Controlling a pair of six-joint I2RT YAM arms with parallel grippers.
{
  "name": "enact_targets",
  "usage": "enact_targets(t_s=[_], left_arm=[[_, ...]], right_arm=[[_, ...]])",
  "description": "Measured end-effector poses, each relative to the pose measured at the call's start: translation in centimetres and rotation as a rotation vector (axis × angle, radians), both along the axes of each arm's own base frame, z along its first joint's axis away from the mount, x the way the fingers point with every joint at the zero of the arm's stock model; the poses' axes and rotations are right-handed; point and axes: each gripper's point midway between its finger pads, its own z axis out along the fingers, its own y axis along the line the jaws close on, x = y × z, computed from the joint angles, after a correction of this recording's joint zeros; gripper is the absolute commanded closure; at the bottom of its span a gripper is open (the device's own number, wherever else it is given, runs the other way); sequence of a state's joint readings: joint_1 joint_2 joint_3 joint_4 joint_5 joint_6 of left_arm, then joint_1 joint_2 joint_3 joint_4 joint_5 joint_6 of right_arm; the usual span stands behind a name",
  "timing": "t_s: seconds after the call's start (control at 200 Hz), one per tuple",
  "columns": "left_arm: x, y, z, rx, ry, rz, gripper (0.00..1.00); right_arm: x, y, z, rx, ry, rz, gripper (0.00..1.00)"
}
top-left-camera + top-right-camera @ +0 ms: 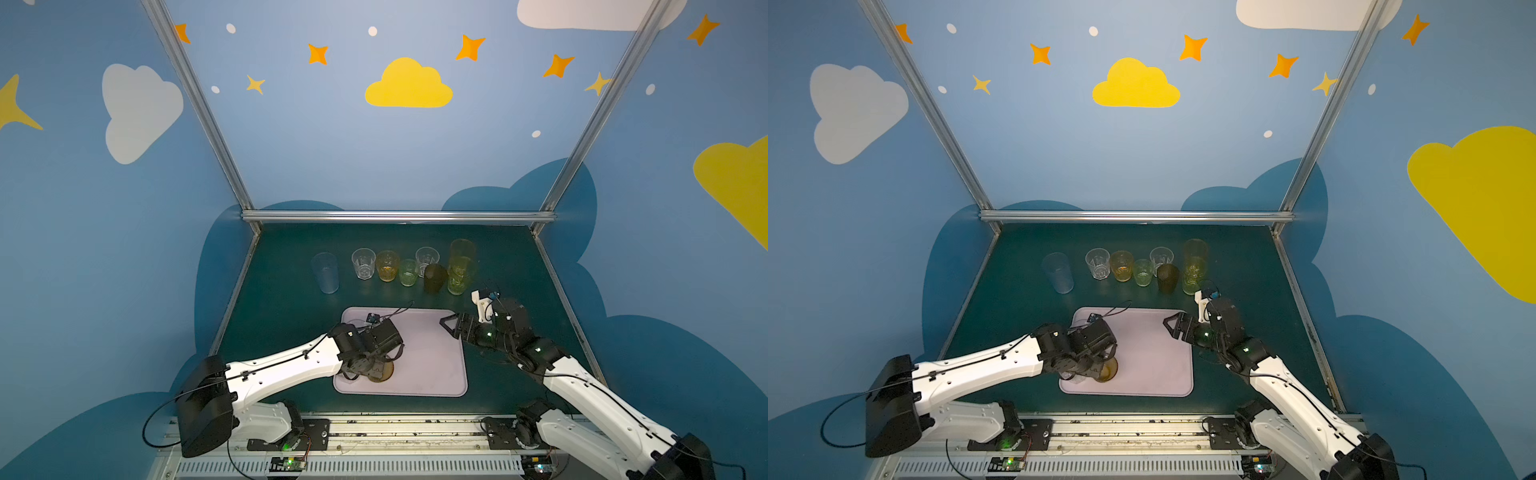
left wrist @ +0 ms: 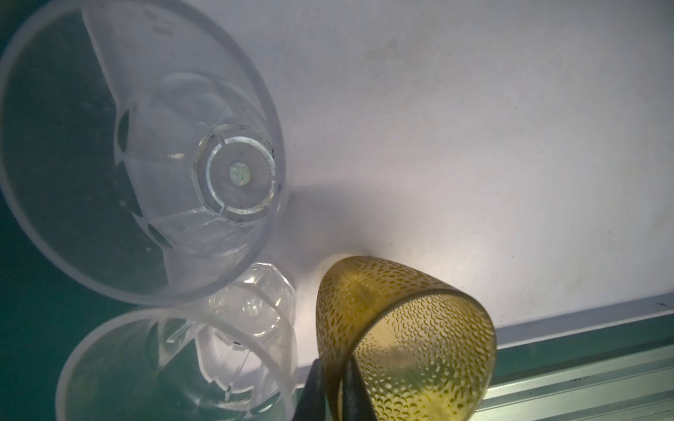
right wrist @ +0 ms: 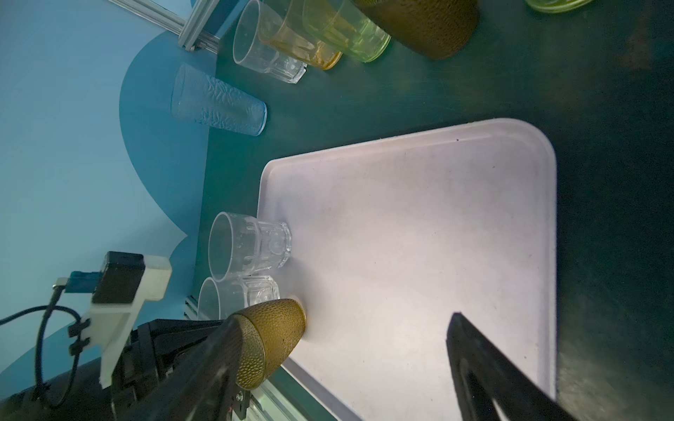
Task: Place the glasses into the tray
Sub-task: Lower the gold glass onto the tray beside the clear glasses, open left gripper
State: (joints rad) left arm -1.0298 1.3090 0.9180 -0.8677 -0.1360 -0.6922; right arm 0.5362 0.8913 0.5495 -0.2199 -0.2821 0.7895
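The lilac-pink tray (image 1: 432, 361) lies near the table's front. Three glasses stand in its near left corner: a brown-amber glass (image 2: 405, 328) and two short clear faceted glasses (image 3: 251, 248) (image 3: 237, 297). My left gripper (image 2: 337, 368) points down over that corner and is shut on the amber glass's rim, one finger inside and one outside the wall. The amber glass's base rests on the tray (image 3: 419, 237). My right gripper (image 1: 449, 326) hovers open over the tray's far right edge, holding nothing. The other glasses stand in a row behind the tray.
The back row runs from a tall pale blue glass (image 1: 325, 272) through a clear glass (image 1: 363, 264), an orange glass (image 1: 387, 266), a green glass, another clear glass, a brown glass (image 1: 435, 278) and a tall yellow-green glass (image 1: 459, 278). An aluminium rail borders the table's front.
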Motion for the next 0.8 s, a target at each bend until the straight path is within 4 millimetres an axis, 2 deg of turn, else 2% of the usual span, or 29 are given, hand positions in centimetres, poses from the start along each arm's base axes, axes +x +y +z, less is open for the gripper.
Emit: enact_targets(t_s=[0.305,0.626,0.801], left_arm=[[-0.1,0.0,-0.3,0.019,0.006,-0.004,0.8],[0.3,-0.5,1.4,-0.022,-0.022,-0.003,0.75],[0.4,-0.6,2.5,-0.046,-0.035,0.001,0.59]], right_arm=[[0.0,0.0,0.1,0.002,-0.003,0.0,0.13],[0.0,0.0,0.2,0.004,-0.006,0.0,0.13],[0.0,0.0,0.2,0.004,-0.006,0.0,0.13]])
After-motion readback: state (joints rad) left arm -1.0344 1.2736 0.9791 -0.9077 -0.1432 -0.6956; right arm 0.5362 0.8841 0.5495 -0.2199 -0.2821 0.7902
